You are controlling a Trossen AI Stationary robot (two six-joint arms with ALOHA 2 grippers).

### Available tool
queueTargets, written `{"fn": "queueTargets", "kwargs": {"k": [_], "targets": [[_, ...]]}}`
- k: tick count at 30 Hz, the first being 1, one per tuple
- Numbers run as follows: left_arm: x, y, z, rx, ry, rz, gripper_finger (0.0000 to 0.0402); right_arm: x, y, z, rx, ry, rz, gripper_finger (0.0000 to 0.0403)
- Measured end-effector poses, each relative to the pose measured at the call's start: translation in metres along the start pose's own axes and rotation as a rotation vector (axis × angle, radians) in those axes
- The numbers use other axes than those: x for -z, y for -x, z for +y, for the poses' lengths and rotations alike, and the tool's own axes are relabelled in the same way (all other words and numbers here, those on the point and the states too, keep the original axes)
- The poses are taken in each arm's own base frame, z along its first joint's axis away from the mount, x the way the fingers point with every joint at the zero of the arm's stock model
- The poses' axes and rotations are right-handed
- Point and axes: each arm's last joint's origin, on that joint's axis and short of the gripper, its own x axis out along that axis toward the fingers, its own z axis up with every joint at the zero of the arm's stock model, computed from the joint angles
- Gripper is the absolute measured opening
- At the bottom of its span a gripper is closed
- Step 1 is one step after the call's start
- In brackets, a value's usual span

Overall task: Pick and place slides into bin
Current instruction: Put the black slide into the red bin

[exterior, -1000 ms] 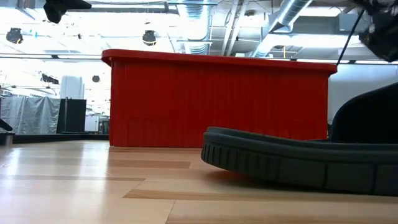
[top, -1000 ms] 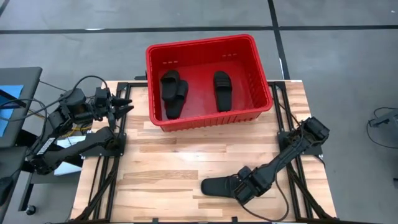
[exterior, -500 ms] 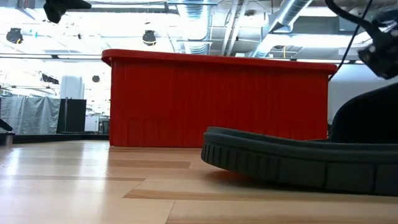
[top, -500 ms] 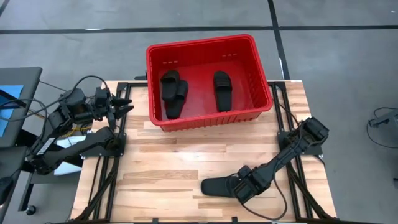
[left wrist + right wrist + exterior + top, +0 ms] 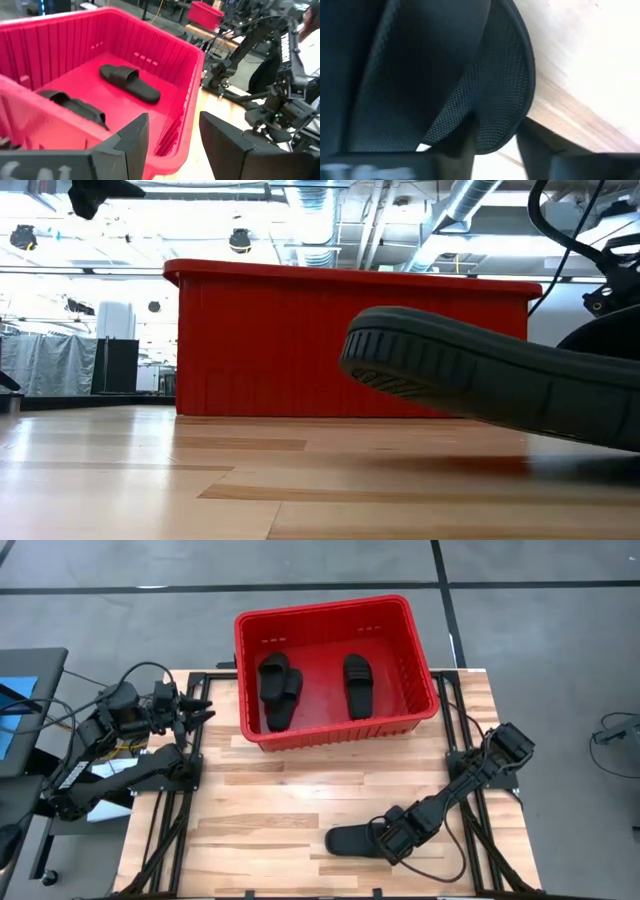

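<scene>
The red bin stands at the table's far middle. Three black slides lie on its floor: two overlapping at its left and one at its right. A fourth black slide is near the table's front edge, and my right gripper is closing on it. In the low view this slide tilts, with its free end raised. My left gripper is open and empty, in the air just left of the bin; the left wrist view looks into the bin. My right gripper is closing on the slide at the end nearer the table's right edge. Its two fingers stand on either side of a mesh-lined edge. It comes at the slide low, from the table's right. The free end is raised off the wood; the other end is hidden.
Bare wooden tabletop lies between the bin and the fourth slide. Black frame rails run along the table's left and right sides. A second red bin and other arms show in the room beyond.
My right gripper has come down a little at the slide. The slide lay nearly flat on the table before. Now its free end is tipped up, clear of the wood. In the high view it is in about the same place.
</scene>
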Motion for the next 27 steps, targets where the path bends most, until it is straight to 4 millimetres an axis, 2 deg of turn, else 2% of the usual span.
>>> {"fn": "queueTargets", "kwargs": {"k": [3,5,17,27], "targets": [[0.002,0.0,0.001,-0.009,-0.003,0.014,0.0164,-0.003,0.0,-0.002,0.01,0.019,0.001,0.0046],[0.002,0.0,0.001,-0.018,-0.006,0.019,0.0164,-0.006,0.001,-0.003,0.014,0.011,0.008,0.0018],[0.002,0.0,0.001,-0.034,-0.012,0.015,0.0164,-0.01,0.006,-0.003,0.042,0.022,-0.033,0.0002],[0.002,0.0,0.001,-0.034,-0.04,0.016,0.0164,-0.007,0.034,0.001,0.115,0.001,-0.138,0.0001]]}}
